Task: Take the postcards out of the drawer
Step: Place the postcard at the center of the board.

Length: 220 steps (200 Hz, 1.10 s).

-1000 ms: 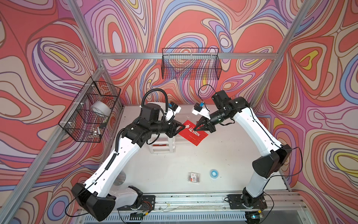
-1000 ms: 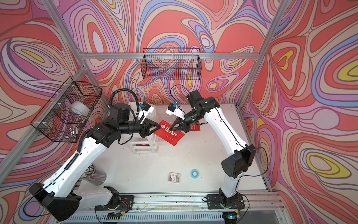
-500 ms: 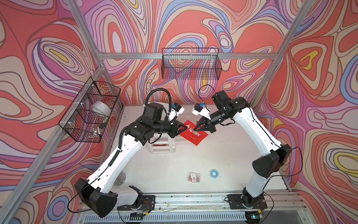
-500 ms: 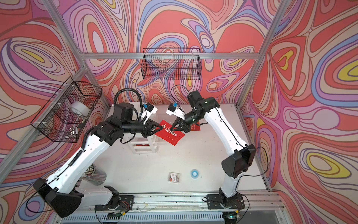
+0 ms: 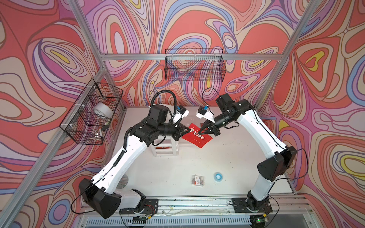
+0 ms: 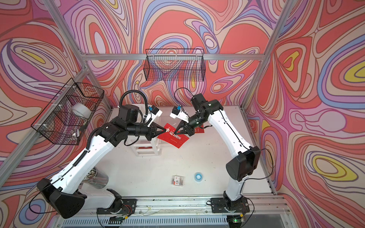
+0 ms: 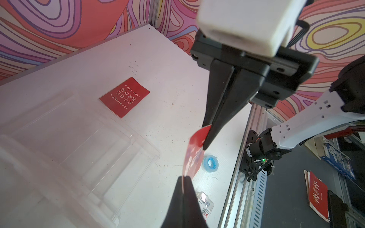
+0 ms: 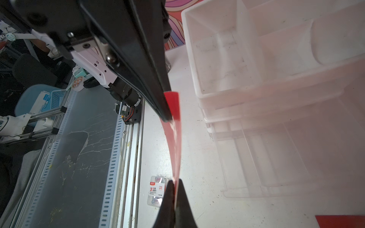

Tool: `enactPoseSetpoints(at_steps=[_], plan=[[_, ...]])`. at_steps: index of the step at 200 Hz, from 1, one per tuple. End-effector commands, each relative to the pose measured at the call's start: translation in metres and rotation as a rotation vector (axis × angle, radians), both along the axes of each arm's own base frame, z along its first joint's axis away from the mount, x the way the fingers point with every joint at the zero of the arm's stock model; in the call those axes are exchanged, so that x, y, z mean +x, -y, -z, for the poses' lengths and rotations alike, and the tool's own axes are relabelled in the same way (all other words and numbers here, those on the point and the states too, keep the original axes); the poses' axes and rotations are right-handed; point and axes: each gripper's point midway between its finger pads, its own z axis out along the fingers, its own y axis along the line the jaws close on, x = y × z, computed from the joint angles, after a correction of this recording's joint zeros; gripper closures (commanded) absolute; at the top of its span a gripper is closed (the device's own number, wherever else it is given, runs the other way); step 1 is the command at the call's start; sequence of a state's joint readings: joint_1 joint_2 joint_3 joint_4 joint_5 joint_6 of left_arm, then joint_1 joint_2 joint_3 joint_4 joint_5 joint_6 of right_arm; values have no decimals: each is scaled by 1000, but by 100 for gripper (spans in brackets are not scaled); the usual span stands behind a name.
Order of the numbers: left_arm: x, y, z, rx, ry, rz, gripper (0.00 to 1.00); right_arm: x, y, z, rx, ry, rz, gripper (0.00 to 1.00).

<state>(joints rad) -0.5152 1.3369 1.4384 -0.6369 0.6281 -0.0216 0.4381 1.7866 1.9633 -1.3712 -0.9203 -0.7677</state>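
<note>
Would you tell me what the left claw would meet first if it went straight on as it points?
Probably the right claw, which grips the same red postcard that the left claw pinches; depth is unclear.

I have open table (image 5: 227, 158) in front of the drawers (image 5: 165, 153); only a packet (image 5: 198, 180) and tape roll (image 5: 217, 176) lie there, well apart from them.

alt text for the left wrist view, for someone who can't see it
Both grippers are shut on one red postcard held in the air: the left gripper at one edge, the right gripper at the adjoining edge. A second postcard lies flat on the white table beside a clear plastic drawer.
</note>
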Motion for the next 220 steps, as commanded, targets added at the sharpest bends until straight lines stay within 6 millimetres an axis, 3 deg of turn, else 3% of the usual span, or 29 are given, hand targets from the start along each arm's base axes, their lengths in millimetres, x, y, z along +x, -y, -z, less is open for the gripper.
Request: enactPoseSetpoints(at_steps=[1, 28, 72, 147, 194, 220], plan=[[-6, 8, -9, -16, 25, 45, 100, -6, -8, -8, 56, 17, -39, 100], [-1, 5, -10, -15, 47, 5, 100, -9, -6, -18, 69, 41, -28, 100], [0, -1, -13, -26, 73, -41, 100, 3, -5, -21, 83, 60, 36, 83], [3, -9, -22, -42, 94, -102, 100, 53, 22, -46, 197, 59, 274, 68], [19, -18, -36, -55, 123, -223, 100, 84, 43, -51, 339, -9, 462, 66], [35, -21, -47, -99, 86, -321, 100, 89, 47, -52, 437, -32, 529, 62]])
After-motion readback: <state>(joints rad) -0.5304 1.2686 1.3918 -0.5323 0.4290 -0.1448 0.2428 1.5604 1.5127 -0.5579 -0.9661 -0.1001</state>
